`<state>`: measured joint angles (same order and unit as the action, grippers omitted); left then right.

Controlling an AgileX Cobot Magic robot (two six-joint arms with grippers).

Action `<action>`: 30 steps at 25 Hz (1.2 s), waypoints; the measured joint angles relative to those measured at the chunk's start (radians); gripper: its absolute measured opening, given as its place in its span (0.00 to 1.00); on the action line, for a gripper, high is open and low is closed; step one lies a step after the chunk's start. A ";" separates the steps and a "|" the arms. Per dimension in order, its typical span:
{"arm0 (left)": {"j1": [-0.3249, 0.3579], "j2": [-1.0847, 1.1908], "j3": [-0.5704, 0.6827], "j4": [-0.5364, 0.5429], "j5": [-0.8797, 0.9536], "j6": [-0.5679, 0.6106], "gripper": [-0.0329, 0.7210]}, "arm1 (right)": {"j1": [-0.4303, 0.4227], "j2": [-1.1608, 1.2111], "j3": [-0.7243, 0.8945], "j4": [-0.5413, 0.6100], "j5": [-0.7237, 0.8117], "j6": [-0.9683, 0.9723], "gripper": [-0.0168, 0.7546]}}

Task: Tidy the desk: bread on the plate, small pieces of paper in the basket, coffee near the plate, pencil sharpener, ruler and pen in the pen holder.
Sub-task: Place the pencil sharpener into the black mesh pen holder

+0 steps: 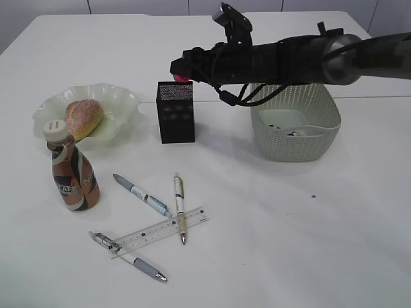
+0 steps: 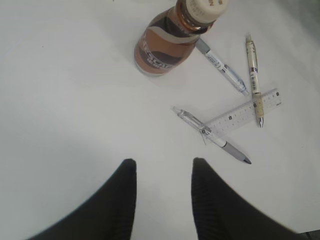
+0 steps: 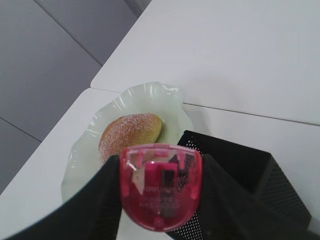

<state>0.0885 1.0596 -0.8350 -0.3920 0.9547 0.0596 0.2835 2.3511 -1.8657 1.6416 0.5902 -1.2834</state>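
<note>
My right gripper (image 1: 183, 69) reaches across from the right and is shut on the pink pencil sharpener (image 3: 161, 185), which hangs just above the open top of the black mesh pen holder (image 1: 176, 115). The bread (image 1: 83, 117) lies on the wavy green plate (image 1: 125, 97). Close in front of the plate stands the coffee (image 1: 72, 173). Three pens (image 1: 142, 196) (image 1: 180, 206) (image 1: 131, 258) and the clear ruler (image 1: 160, 232) lie crossed on the desk (image 1: 289, 244). In the left wrist view my left gripper (image 2: 164, 166) hovers open and empty over bare desk, short of the nearest pen (image 2: 212, 136).
The grey-green basket (image 1: 295, 146) stands right of the pen holder, under the right arm, with small paper scraps (image 1: 292, 133) inside. A tiny dark speck (image 1: 313, 196) lies on the desk in front of it.
</note>
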 joint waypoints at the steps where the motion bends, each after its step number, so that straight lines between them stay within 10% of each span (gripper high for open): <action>1: 0.000 0.000 0.000 0.000 0.000 0.000 0.41 | 0.000 0.007 -0.007 0.003 0.000 0.000 0.44; 30: 0.000 0.000 0.000 0.000 0.002 0.000 0.41 | 0.000 0.044 -0.044 -0.023 0.027 0.126 0.54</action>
<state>0.0885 1.0596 -0.8350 -0.3920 0.9568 0.0596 0.2835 2.3954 -1.9095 1.6188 0.6172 -1.1570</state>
